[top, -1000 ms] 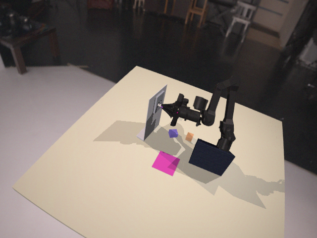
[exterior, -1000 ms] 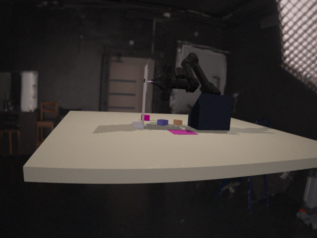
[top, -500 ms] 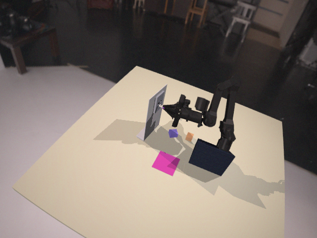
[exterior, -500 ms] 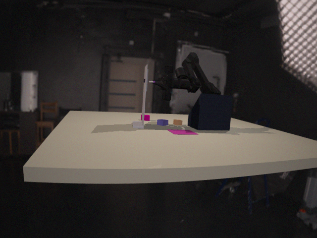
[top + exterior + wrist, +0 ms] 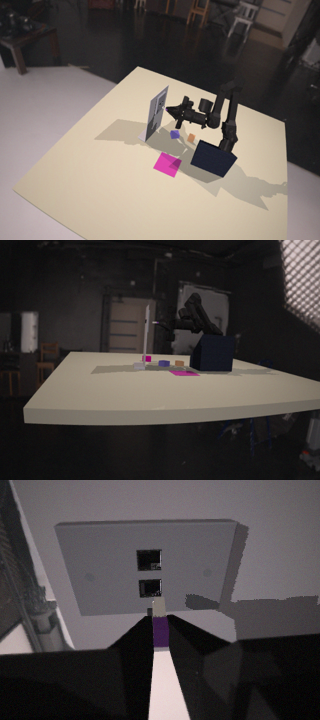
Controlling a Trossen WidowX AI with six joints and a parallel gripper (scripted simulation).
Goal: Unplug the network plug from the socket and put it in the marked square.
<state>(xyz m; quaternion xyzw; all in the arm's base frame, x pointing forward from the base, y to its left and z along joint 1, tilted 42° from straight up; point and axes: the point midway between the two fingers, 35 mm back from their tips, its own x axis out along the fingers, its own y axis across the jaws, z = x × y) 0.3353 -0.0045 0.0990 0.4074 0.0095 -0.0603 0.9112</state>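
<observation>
Plug (image 5: 160, 625): clamped in jaws, out of lower socket (image 5: 150, 587), just short of panel (image 5: 100, 570). Remaining: carry to pink square (image 5: 167, 164) at frame centre, release, withdraw.

Thin tab: on the plug (image 5: 160, 622), too small to make out in any view.
Plug rear: visible between the dark fingers of the gripper (image 5: 160, 630) in the wrist view.
Plug in top view: only a tiny purple speck (image 5: 167, 109).
Panel (image 5: 146, 336): seen edge-on from the exterior view, its sockets unreadable.
Tabletop (image 5: 77, 180): cut off at the lower edge in the top view.
Pink cube (image 5: 146, 358): partly hidden behind the panel.
Arm base: hidden behind the dark box (image 5: 213, 158).
</observation>
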